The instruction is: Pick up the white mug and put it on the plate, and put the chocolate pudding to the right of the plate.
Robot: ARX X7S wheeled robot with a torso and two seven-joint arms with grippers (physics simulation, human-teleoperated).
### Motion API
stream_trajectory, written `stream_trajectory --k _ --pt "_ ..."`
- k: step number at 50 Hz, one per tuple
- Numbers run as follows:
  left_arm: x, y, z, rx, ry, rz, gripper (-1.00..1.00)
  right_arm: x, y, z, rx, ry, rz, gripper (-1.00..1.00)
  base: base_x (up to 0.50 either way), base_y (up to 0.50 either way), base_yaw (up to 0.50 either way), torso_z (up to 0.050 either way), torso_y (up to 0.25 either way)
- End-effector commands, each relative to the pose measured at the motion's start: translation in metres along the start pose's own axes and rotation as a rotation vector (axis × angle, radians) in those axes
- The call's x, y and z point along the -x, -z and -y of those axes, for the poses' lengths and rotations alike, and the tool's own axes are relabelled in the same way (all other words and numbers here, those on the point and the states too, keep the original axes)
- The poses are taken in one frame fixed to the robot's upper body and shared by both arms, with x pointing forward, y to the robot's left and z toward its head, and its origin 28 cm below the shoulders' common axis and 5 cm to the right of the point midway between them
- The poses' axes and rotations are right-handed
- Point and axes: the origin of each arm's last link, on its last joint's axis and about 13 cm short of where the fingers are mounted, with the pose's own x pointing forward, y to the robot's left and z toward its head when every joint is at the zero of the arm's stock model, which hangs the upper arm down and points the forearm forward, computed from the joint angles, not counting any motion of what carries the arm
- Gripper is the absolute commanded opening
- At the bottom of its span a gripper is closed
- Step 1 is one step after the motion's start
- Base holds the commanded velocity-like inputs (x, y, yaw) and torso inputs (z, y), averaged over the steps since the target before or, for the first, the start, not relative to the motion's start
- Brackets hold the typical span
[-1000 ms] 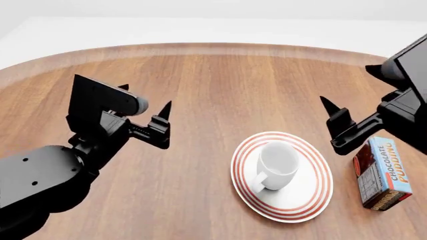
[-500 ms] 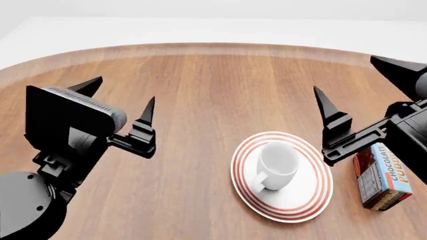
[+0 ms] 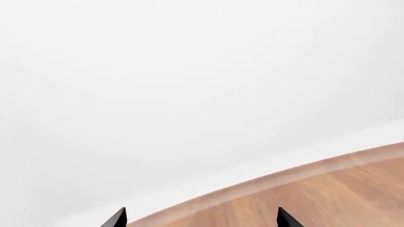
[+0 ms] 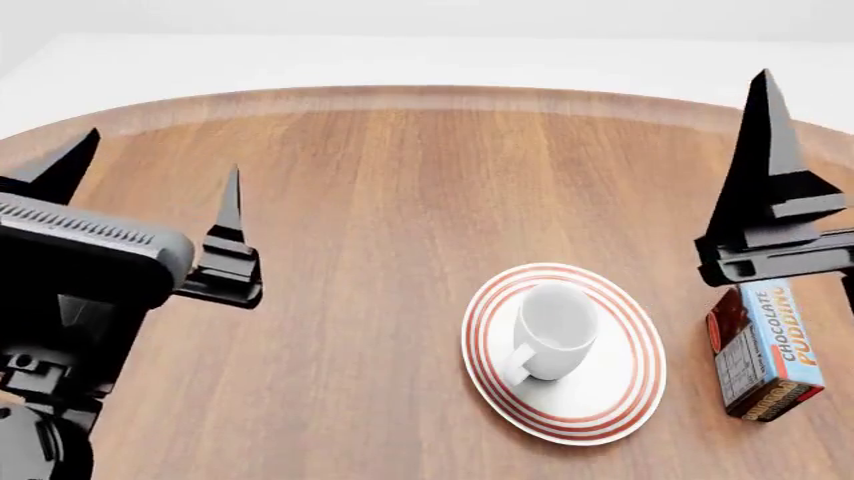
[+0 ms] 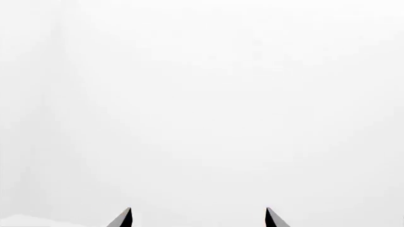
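A round wooden table (image 4: 400,180) fills your head view, with plain white background behind its far edge. The white mug (image 4: 551,331) stands upright on the plate (image 4: 627,395) in the lower right of centre, its handle turned toward the lower left. The chocolate pudding (image 4: 767,345) lies flat on the wood just beside the plate's right rim, apart from it, at the right edge of the frame with its blue lettered face up. Your right gripper (image 5: 197,218) is raised at the right edge above the pudding box, touching nothing; its wrist view shows two pointed fingertips (image 5: 124,218) spread apart with only white beyond them. Your left gripper (image 4: 147,185) sits at the left of the frame, well apart from the plate, fingers wide apart and empty. In its wrist view the two tips frame the curved table rim (image 3: 265,182) at the bottom of the frame.
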Motion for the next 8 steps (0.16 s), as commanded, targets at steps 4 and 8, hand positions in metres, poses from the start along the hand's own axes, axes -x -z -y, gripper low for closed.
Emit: stream_trajectory --k 4,8 --pt "0.0099 -0.0106 -0.0025 -0.018 -0.160 0.154 1.00 0.0083 0.0065 -0.0141 -0.113 0.109 0.221 1.00 0.00 0.00 0.00 0.000 0.000" --pt "0.0138 -0.0102 -0.0018 -0.061 -0.223 0.196 1.00 0.0105 0.0106 -0.0173 -0.116 0.168 0.270 1.00 0.00 0.00 0.00 0.000 0.000"
